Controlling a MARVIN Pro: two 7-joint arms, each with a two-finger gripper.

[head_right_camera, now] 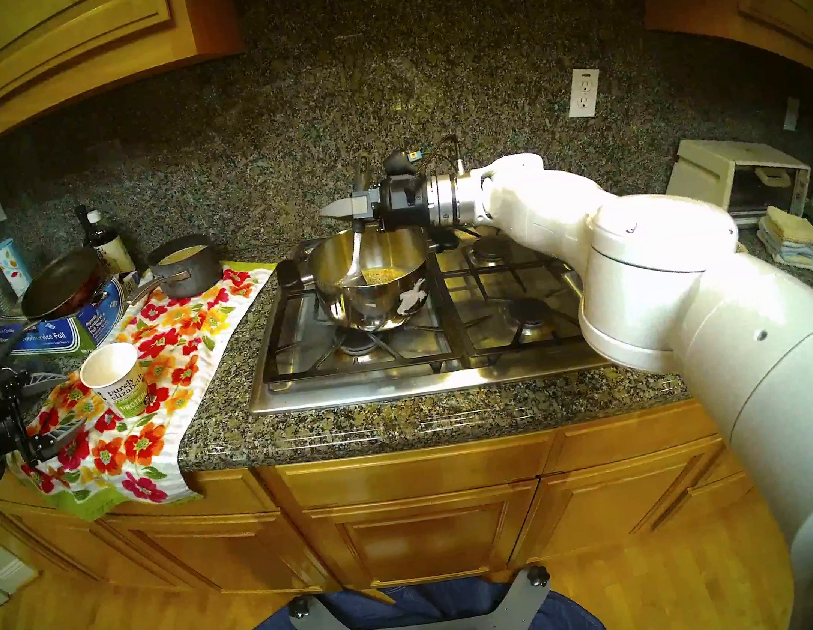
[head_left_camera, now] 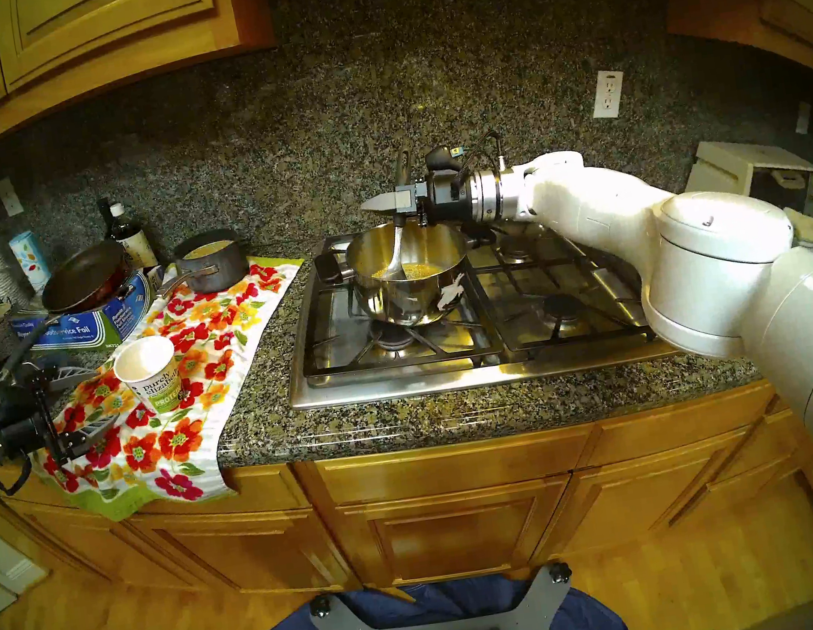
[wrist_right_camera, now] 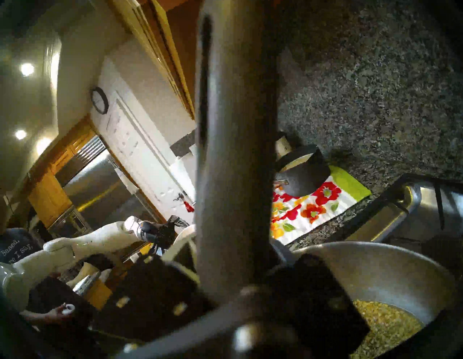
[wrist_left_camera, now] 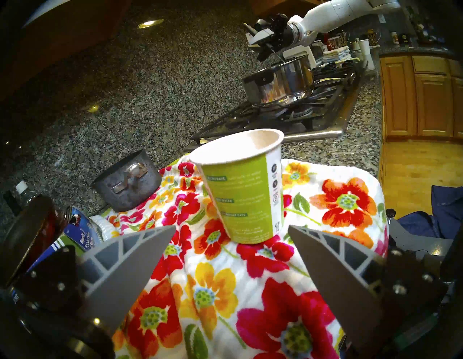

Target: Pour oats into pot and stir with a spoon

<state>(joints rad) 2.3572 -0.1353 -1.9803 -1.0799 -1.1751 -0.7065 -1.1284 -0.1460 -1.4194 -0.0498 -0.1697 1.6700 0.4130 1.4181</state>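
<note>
The spoon (head_left_camera: 396, 250) stands in the pot (head_left_camera: 409, 280), bowl down in the oats (head_left_camera: 413, 270): stiff, slick metal. The right gripper (head_left_camera: 390, 202) looks clamped high on its slim handle; the left gripper (wrist_left_camera: 231, 230) hangs apart, empty.

Spoon (wrist_right_camera: 235, 150) handle blurred, blocking the right wrist view — pot (wrist_right_camera: 390, 273) cut off at its edge

Shiny steel pot (head_left_camera: 409, 280) w/ metal spoon (head_left_camera: 394, 261) (dark matt handle), speckled polished granite counter (head_left_camera: 408, 411), paper cup (head_left_camera: 150, 373).
</note>
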